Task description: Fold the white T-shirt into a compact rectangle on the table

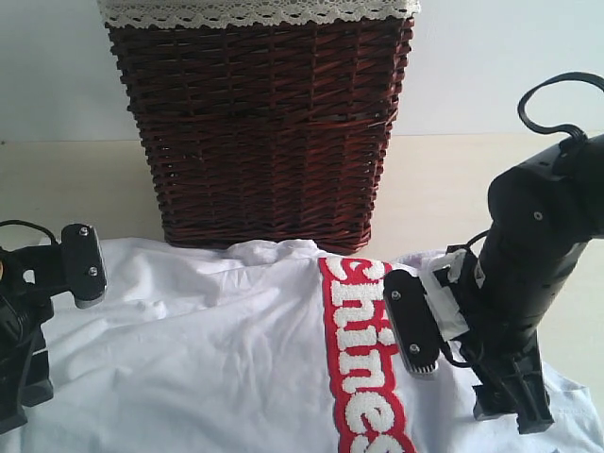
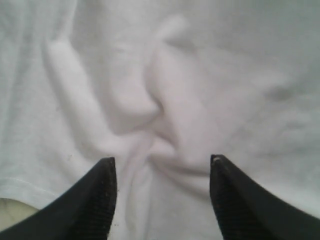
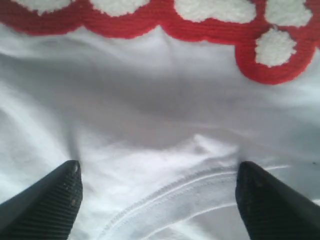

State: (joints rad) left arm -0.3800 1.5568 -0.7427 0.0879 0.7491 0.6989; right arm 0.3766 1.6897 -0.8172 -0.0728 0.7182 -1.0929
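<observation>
The white T-shirt lies spread over the near part of the table, with its red band of fuzzy white letters running toward the front edge. My left gripper hovers over the shirt's left side. It is open, and in the left wrist view it stands above a bunched wrinkle. My right gripper is just right of the letter band. It is open over a curved stitched seam, with the red band beyond it. Nothing is held.
A dark wicker basket with a lace-trimmed liner stands right behind the shirt, touching its far edge. Bare table shows on both sides of the basket. A sliver of table shows past the shirt's hem.
</observation>
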